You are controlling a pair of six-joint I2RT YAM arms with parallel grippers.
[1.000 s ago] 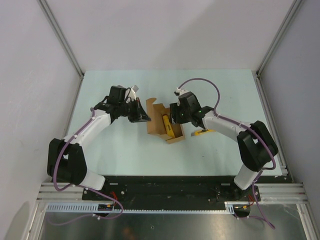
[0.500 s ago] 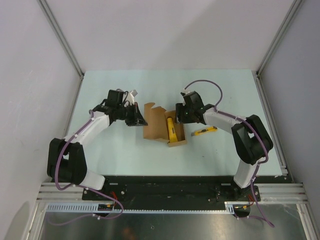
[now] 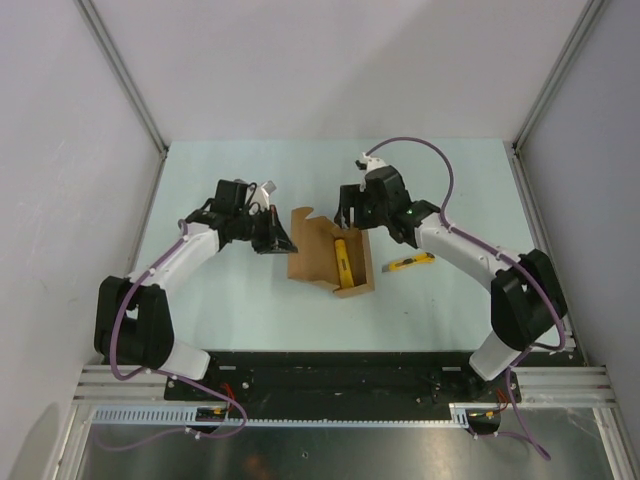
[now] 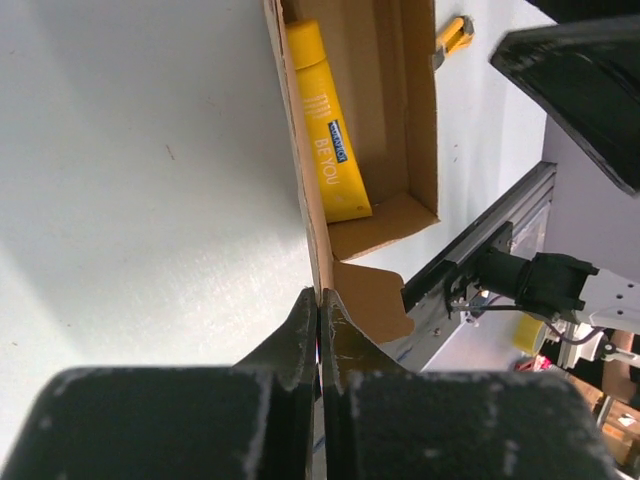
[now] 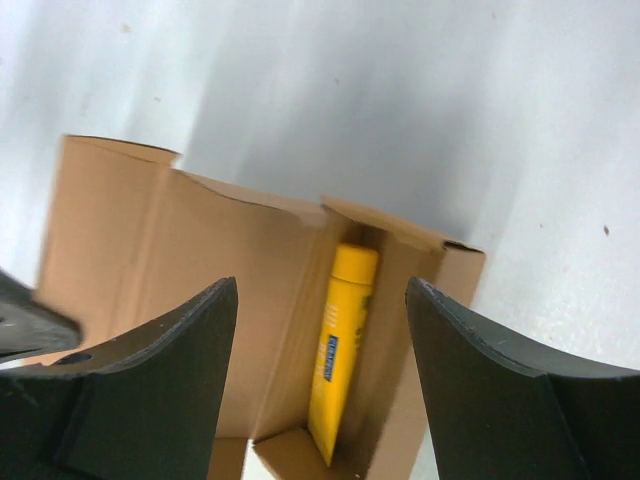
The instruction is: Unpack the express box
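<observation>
The pale green tabletop fills my overhead view, with both arms reaching in from its near edge. My left arm bends in from the left edge side and my right arm from the right. Their wrists meet around the middle of the tabletop.

The express box lies there, near the centre, open, with its brown flaps folded out. The flat lid panel faces the left edge and the tray part faces the right. In the left wrist view I see the box edge-on, and in the right wrist view I look down into its open tray.

The left gripper sits at the box's left side. Its jaws are pressed together on a thin cardboard edge of the box, which runs straight into the left gripper. The right gripper hangs over the box's far end. Its jaws are spread wide with nothing between them, and through the right gripper I see the tray.

A yellow tube lies lengthwise in the tray, printed "BE YOU" and capped at one end.

A yellow-and-black utility knife lies on the tabletop to the box's right, apart from it.
</observation>
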